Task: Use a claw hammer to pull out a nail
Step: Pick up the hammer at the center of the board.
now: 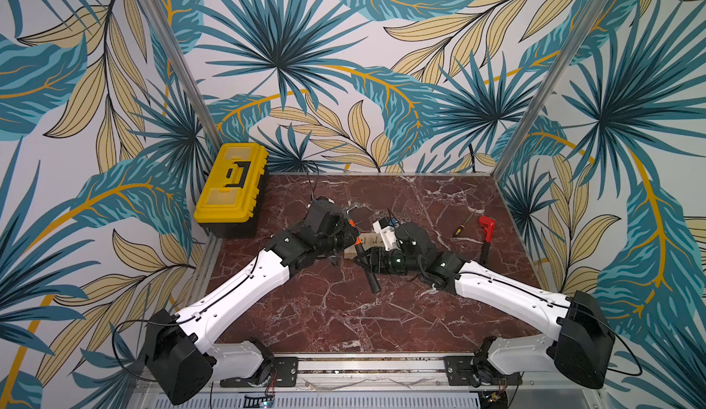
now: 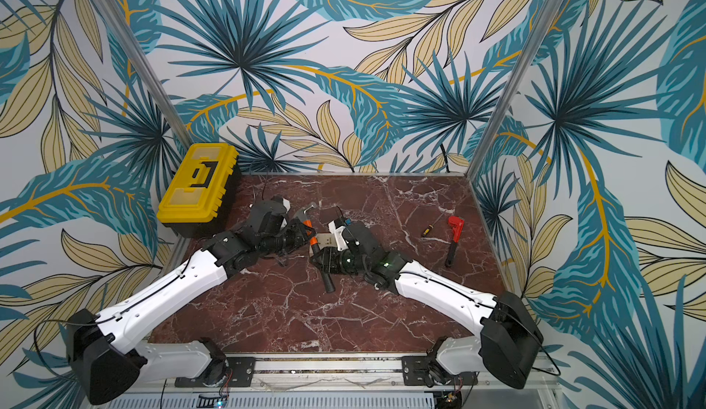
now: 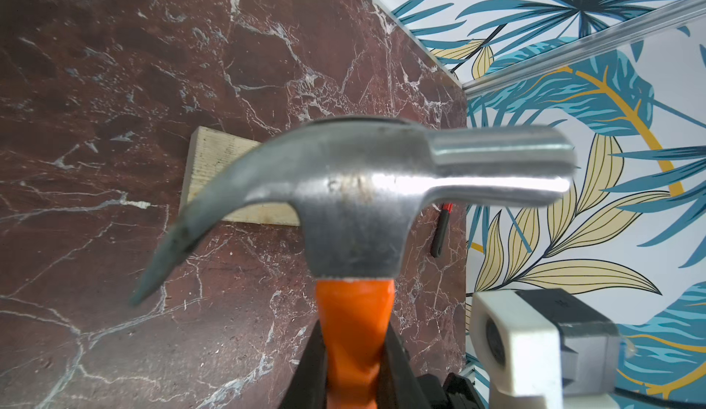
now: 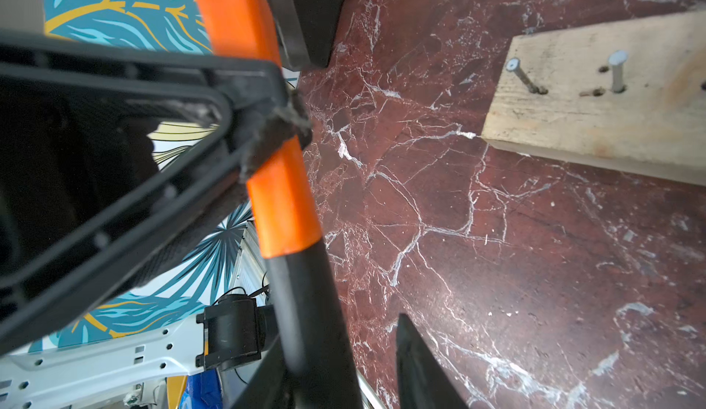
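- A yellow toolbox (image 1: 231,181) sits at the far left edge of the counter (image 1: 336,311), well apart from the work.
- The left hand (image 3: 355,369) pinches the orange upper shaft of the claw hammer (image 3: 355,197), just below the steel head.
- In both top views the hammer's long axis runs from the head, toward the back wall, to the black handle end, toward the robot and slightly to the right. It is off the counter, between the two hands.
- The wooden block (image 4: 596,113) lies on the counter just to the right of the shaft. Two nails stand proud of it, one leaning (image 4: 525,76) and one upright (image 4: 617,71). The claw is apart from both, and no nail sits in its fork.
- The right hand (image 4: 340,380) straddles the black handle. Its fingers are spread, with a gap showing beside the grip, so it is not yet pinching.
- This hand looks nearer the block. The claw must probably swing rightward and down to a nail.
- A screwdriver (image 1: 460,229) and a red wrench (image 1: 486,223) lie far right.
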You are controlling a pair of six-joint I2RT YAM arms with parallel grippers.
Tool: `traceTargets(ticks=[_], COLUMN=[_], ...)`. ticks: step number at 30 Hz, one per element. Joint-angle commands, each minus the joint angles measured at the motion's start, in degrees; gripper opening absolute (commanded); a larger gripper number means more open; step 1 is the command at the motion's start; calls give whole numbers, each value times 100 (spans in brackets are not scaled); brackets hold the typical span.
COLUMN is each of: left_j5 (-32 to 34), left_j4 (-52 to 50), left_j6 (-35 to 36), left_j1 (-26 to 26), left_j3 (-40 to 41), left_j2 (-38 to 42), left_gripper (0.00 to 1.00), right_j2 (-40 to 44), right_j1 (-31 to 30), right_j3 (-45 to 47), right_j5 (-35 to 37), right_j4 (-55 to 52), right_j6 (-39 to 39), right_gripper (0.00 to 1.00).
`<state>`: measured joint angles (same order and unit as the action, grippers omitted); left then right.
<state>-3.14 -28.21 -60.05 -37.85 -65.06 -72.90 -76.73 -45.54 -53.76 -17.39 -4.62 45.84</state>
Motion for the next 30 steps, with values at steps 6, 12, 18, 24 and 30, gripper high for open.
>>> traceTargets(ticks=[6, 12, 18, 24, 30], left_j5=[157, 120, 187, 449, 333], left_j4=[844, 932, 927, 923, 826], left_j6=[-60, -68, -68, -36, 93], left_j1=[-16, -6, -12, 9, 129], left_j3=[48, 55, 79, 215, 296], left_j2=[368, 439, 548, 782, 977], left_gripper=[0, 0, 27, 49, 52], right_j2=[202, 176, 209, 323, 385], right_j1=[-16, -288, -350, -380, -456], right_j3=[31, -308, -602, -912, -1331], right_j5=[165, 741, 1300, 1973, 2834], right_j4=[-427, -1167, -1686, -2359, -3126], right_j6=[-276, -638, -950, -1332, -1810], right_gripper=[27, 7, 0, 0, 0])
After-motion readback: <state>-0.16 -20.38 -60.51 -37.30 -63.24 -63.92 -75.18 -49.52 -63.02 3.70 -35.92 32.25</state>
